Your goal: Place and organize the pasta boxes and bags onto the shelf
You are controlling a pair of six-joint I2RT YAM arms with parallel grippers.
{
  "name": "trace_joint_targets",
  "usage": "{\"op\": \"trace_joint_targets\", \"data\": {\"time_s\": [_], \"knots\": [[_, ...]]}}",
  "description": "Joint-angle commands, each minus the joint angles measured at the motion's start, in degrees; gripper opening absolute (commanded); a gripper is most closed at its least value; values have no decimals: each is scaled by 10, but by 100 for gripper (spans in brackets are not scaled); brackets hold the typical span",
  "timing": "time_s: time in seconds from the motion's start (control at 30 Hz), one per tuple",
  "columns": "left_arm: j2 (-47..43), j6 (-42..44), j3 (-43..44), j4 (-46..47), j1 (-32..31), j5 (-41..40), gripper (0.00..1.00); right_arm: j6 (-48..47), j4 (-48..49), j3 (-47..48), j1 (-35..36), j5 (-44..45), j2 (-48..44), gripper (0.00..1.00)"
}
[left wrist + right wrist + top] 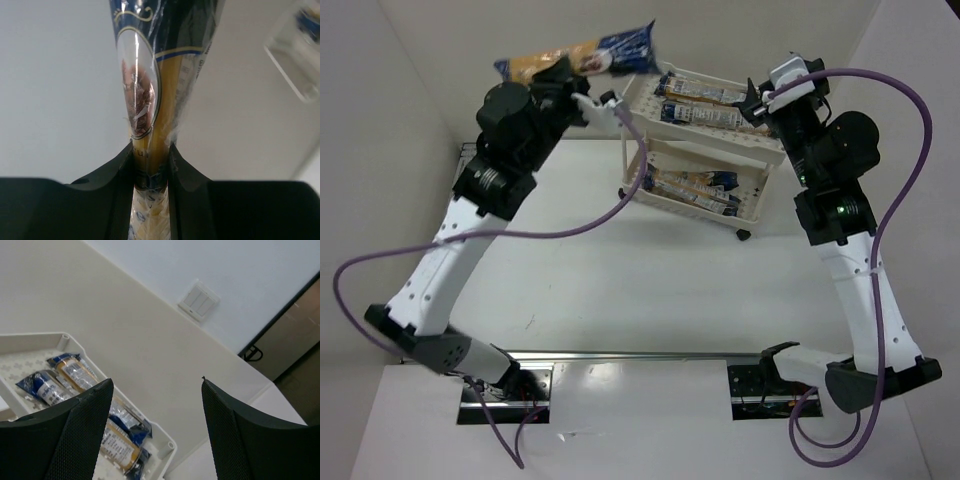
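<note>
Spaghetti packets are seen in three places in the top external view. One, the held packet (575,55), is raised in the air beyond the far left corner of the cream trolley rack (765,152). It is gripped near its middle by the left tool (565,78), with a dark blue end pointing toward the rack. Two upper-tray packets (705,92) lie side by side, and two lower-tray packets (692,187) lie beneath them. The rack stands on the white surface (620,270). The right tool (756,100) is held at the right end of the upper tray.

In the left wrist view, the held packet (150,100) is clamped between the dark fingers (117,175) of the left tool (151,167), which are closed on it. Yellow pasta and a blue label are shown above the grip.

In the right wrist view, the right tool (156,382) is spread wide with nothing between its fingers. A corner of the trolley rack (167,444) is seen below, with the upper-tray packets (75,372) lying side by side in it. A wall switch (200,301) is seen behind.
</note>
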Motion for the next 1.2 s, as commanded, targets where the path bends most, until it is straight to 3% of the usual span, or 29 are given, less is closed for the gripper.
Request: {"op": "trace_joint_targets", "data": {"time_s": [0.0, 0.17, 0.37, 0.47, 0.6, 0.7, 0.77, 0.87, 1.17], "knots": [[102, 104, 83, 167, -11, 86, 0, -1, 55, -40, 4, 43, -42, 76], [317, 83, 389, 105, -24, 149, 0, -7, 100, -83, -9, 98, -92, 76], [410, 98, 431, 129, -62, 168, 0, 53, 111, -89, -87, 101, -138, 76], [446, 92, 476, 128, -67, 168, 0, 59, 104, -97, -93, 89, -155, 80], [446, 92, 460, 120, -72, 168, 1, 59, 91, -108, -99, 83, -162, 83], [431, 73, 426, 131, -78, 162, 17, 65, 86, -108, -99, 71, -162, 83], [431, 66, 420, 136, -78, 155, 51, 65, 78, -108, -99, 60, -162, 84], [431, 54, 420, 157, -78, 136, 68, 65, 73, -108, -99, 60, -157, 84], [396, 29, 394, 196, -78, 105, 78, 60, 62, -108, -99, 41, -157, 86]]}}
